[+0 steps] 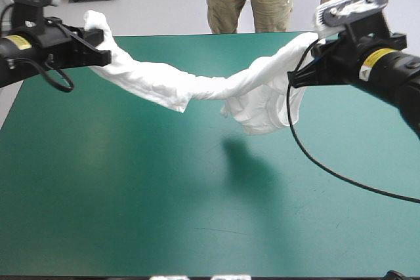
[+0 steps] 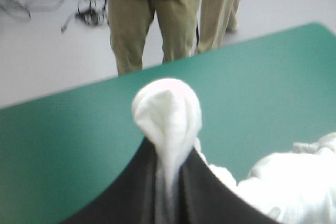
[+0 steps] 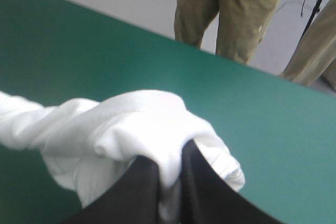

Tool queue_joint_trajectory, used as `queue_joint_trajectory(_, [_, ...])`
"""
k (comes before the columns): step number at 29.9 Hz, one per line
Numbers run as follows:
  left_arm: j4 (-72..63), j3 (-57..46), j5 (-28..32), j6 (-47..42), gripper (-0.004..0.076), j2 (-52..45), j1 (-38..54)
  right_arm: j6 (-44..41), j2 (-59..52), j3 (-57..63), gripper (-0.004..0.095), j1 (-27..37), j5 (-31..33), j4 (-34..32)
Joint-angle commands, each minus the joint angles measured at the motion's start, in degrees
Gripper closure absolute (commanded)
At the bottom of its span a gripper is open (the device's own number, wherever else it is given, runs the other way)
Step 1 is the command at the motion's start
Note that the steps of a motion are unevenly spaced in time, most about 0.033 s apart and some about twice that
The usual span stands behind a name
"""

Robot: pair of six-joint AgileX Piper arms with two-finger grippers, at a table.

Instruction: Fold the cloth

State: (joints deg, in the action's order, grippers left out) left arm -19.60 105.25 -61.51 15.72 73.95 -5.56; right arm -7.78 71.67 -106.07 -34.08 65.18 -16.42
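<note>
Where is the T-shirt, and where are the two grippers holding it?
T-shirt (image 1: 197, 88): high view, on its twisted, sagging middle stretch.
Left gripper (image 2: 169, 149): left wrist view, midway between its fingertips.
Right gripper (image 3: 172, 155): right wrist view, midway between its fingertips.

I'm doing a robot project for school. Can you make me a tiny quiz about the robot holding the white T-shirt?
1. True or false: the T-shirt lies flat on the table.
2. How many grippers hold it? A) none B) one C) two
3. Fill in: its lowest bunch hangs nearer the ___ gripper.
Key: 1 false, it hangs lifted. 2 C: the left gripper and the right gripper. 3 right.
</note>
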Motion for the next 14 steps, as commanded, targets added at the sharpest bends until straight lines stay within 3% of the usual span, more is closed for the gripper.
queue_joint_trajectory(1, [-2.8,7.7,5.9,0.9,0.0733,-4.9,0.0,2.6,-0.4,-9.8,0.0925,0.3,-6.0,-2.2])
queue_joint_trajectory(8, [-3.2,22.5,7.6,0.9,0.0733,-6.2,0.0,6.2,1.6,-25.2,0.0925,0.3,-6.9,-0.6])
queue_joint_trajectory(14, [0.1,24.8,3.5,0.9,0.0733,-7.5,-1.4,5.9,0.6,-26.7,0.0925,0.3,0.8,-0.6])
